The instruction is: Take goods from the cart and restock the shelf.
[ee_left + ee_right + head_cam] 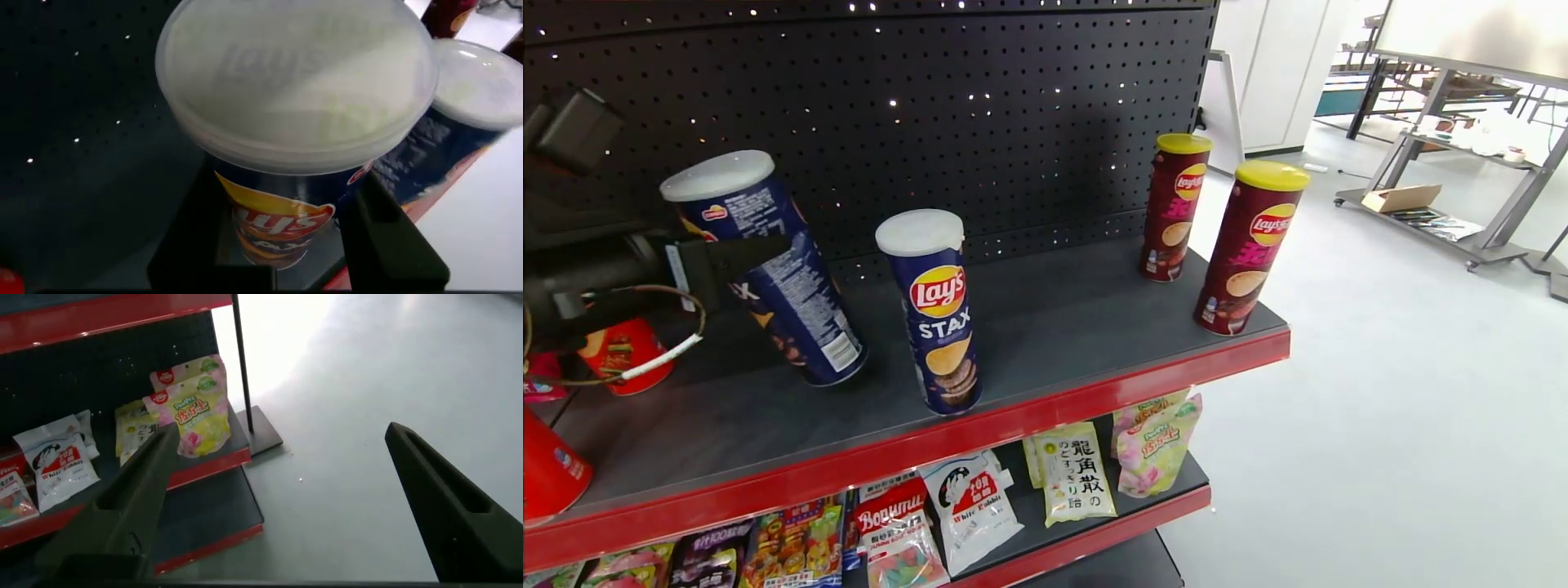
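Note:
My left gripper (768,260) is shut on a blue chips can (792,302) with a white lid. The can leans, lid toward the left, and its base is down at the top shelf board (1062,327). In the left wrist view the gripper (286,245) has dark fingers (189,237) on both sides of this can (278,216). A second blue can (935,314) stands upright just to the right of it, near the red front edge; it is also the blue can (470,122) beside the held one. My right gripper (286,498) is open and holds nothing, out over the floor beside the lower shelves.
Two maroon cans with yellow lids (1176,208) (1250,245) stand at the shelf's right end. Red cans (625,355) (547,469) sit at the left. A black pegboard (1013,106) backs the shelf. Snack bags (1070,469) (192,412) fill the lower shelf. Open floor (1405,408) lies to the right.

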{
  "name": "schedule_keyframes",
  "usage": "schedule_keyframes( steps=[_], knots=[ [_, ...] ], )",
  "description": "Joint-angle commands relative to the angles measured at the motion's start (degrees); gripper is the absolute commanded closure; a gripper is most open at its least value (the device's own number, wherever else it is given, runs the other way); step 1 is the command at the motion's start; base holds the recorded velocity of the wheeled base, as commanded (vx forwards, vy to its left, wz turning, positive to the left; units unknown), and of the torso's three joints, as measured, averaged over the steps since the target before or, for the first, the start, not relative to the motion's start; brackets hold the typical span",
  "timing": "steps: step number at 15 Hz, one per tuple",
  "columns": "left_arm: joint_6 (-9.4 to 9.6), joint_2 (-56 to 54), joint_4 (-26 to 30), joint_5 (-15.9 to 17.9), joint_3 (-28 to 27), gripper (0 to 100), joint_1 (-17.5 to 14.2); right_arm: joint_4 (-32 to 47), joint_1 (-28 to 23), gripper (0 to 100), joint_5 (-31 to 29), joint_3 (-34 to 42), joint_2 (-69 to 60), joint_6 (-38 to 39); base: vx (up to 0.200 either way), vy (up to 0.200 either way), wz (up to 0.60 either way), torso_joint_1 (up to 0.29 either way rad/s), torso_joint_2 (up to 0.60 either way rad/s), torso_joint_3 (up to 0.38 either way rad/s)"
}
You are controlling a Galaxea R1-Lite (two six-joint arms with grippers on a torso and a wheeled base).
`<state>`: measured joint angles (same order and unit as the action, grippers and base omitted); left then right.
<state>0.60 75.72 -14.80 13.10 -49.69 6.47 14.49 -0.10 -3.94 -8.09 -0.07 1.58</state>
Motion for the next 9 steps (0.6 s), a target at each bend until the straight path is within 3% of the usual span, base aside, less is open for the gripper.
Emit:
schedule_keyframes(
  steps=[1,4,9],
  knots=[
    [-0.60,10.7,-0.5,-0.1,-6.8,100,0.8,0.0,0.0,0,0.0,0.0,0.1,0.1,0.000,0.000,0.00,0.000,0.00,0.000],
    [-0.33,18.0,-3.4,-0.4,-12.4,100,4.8,-0.1,0.0,0,0.0,0.0,0.1,0.1,0.000,0.000,0.00,0.000,0.00,0.000],
    [-0.42,23.2,-4.0,-1.9,-16.7,100,7.3,-0.1,0.0,0,-0.1,0.0,0.1,0.1,0.000,0.000,0.00,0.000,0.00,0.000]
  ],
)
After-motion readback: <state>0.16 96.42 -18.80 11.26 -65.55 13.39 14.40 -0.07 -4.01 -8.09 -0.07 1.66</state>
